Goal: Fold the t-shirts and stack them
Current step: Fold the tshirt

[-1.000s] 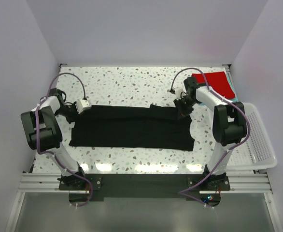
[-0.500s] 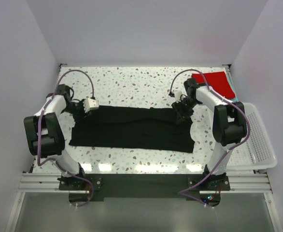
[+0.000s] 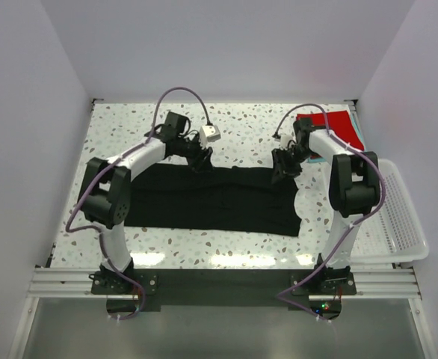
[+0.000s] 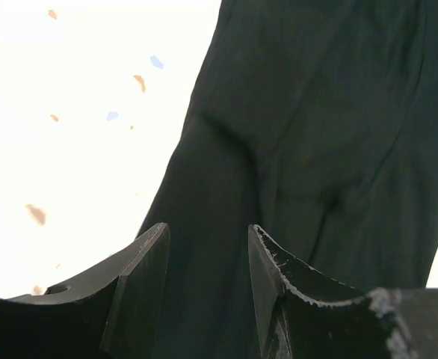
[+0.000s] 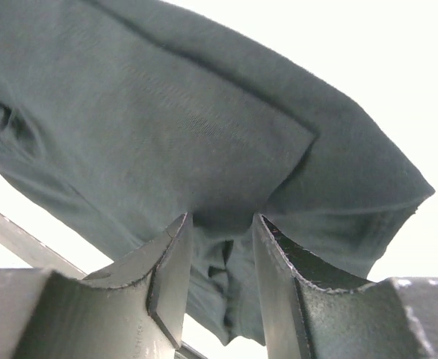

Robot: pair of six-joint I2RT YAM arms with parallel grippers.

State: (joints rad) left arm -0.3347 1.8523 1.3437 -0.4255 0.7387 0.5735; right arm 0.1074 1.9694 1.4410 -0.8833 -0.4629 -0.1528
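Observation:
The black t-shirt lies folded into a long flat strip across the middle of the table. My left gripper hovers over its far edge, left of centre. In the left wrist view its jaws stand open over smooth black cloth, holding nothing. My right gripper is at the strip's far right corner. Its jaws are apart, with a loose bunched fold of the shirt lying between them. The red t-shirt lies folded at the back right, with a teal edge showing under it.
A white mesh basket stands off the table's right side, beside the right arm. The speckled tabletop is bounded by white walls at the back and sides. Both arm bases sit on the rail at the near edge.
Both grippers have opened and let go of the black shirt. The left arm has swung from the strip's left end rightward along its far edge. The right gripper has barely shifted.

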